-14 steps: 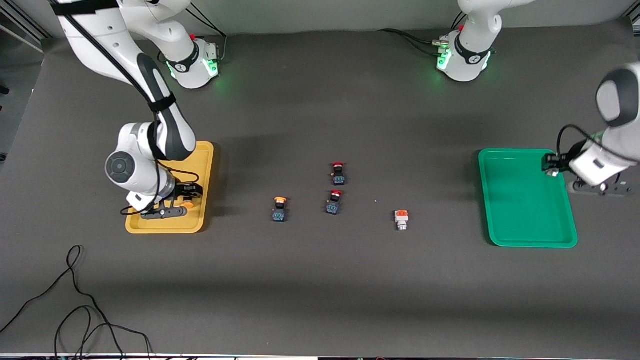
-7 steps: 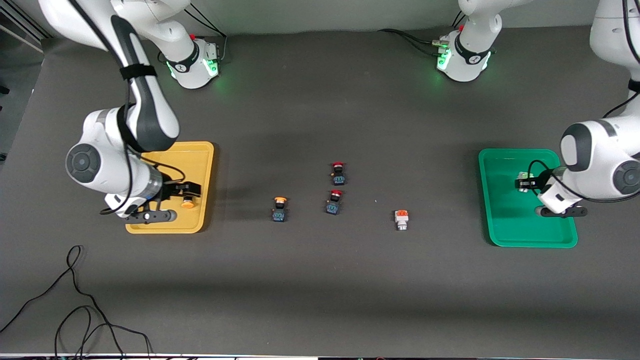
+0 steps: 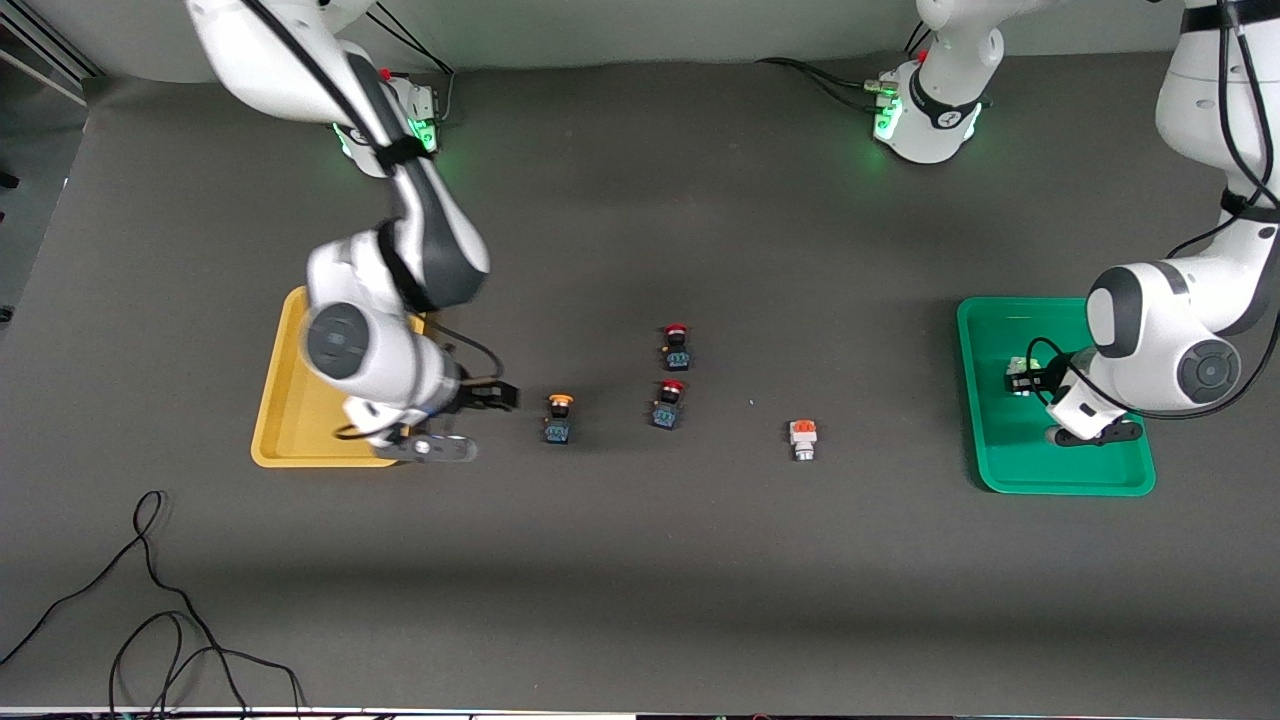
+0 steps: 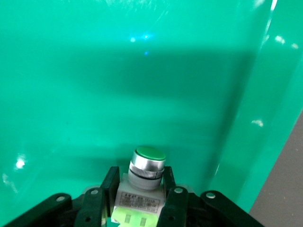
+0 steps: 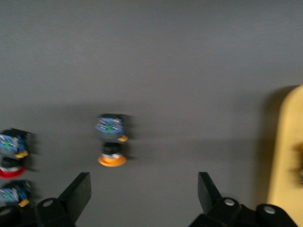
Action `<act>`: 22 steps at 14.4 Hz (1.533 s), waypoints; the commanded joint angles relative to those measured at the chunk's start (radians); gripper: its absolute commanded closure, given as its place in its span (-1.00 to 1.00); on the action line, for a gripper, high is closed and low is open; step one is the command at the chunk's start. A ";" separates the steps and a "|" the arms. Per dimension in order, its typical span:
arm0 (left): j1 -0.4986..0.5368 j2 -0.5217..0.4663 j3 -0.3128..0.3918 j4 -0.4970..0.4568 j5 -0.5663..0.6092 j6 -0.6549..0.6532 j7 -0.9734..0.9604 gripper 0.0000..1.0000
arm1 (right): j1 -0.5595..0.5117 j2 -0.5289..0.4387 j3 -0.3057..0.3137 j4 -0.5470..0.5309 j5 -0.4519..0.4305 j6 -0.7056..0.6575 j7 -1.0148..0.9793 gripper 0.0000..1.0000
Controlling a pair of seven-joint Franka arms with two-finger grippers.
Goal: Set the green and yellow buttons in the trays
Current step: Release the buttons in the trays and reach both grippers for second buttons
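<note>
My left gripper (image 3: 1020, 381) is shut on the green-topped white switch (image 4: 147, 161) and holds it low over the green tray (image 3: 1000, 455), whose floor fills the left wrist view (image 4: 118, 85). My right gripper (image 3: 500, 397) is open and empty, between the yellow tray (image 3: 290, 400) and a yellow-capped black-blue switch (image 3: 558, 418). In the right wrist view that switch (image 5: 111, 142) lies ahead of the open gripper (image 5: 143, 184). An orange-topped white switch (image 3: 803, 437) lies mid-table. The right arm hides most of the yellow tray's floor.
Two red-capped black-blue switches (image 3: 676, 345) (image 3: 668, 403) lie beside the yellow-capped one, toward the left arm's end. A black cable (image 3: 150, 620) trails over the table's near corner at the right arm's end.
My right gripper released a yellow-capped switch in the yellow tray and moved out toward the yellow-capped switch on the table. My left gripper lowered the green-topped switch toward the green tray.
</note>
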 commanded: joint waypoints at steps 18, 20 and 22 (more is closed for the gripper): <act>-0.063 -0.189 -0.266 0.331 0.004 -0.383 -0.218 -0.98 | 0.135 0.209 0.007 -0.073 0.046 0.342 0.054 -0.84; -0.124 -0.182 -0.268 0.330 -0.013 -0.339 -0.305 -0.98 | 0.131 0.207 0.007 -0.073 0.049 0.339 0.060 0.85; -0.237 -0.170 -0.272 0.331 -0.009 -0.323 -0.469 -0.98 | 0.132 0.200 0.004 -0.072 0.063 0.337 0.096 1.00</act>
